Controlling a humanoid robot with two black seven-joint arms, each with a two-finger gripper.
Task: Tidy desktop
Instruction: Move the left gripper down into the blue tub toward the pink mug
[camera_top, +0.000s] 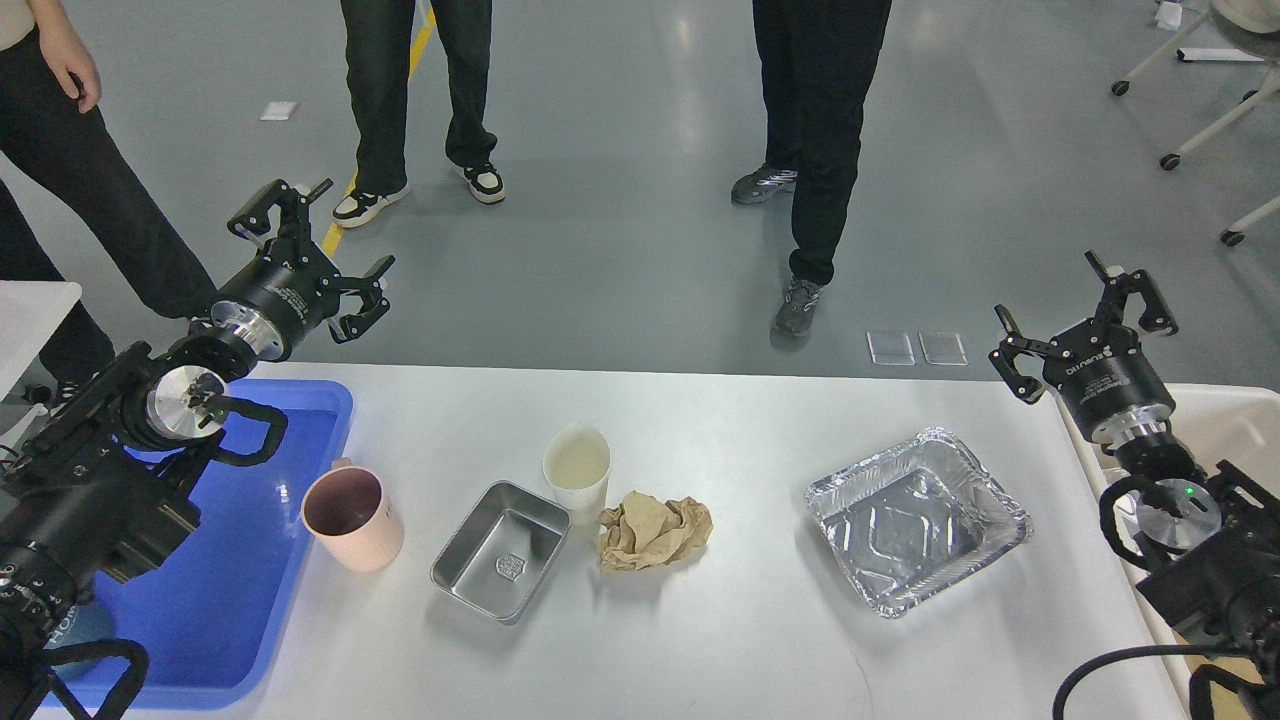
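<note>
The white desktop (740, 640) fills the lower middle of the head view. On it stand a pink mug (354, 520), a small steel tray (500, 562), a white paper cup (578, 470), a crumpled brown paper ball (654, 532) and a foil tray (916, 520). My left gripper (312, 252) hangs open above the desktop's far left corner, holding nothing. At the far right my right gripper (1085, 325) is raised and open too, empty, beyond the foil tray.
A blue plastic tray (230, 600) lies at the left, partly under my left arm. A cream-coloured bin (1225, 420) stands off the right edge. Three people stand on the grey floor behind the table. Chair legs with wheels show at the top right.
</note>
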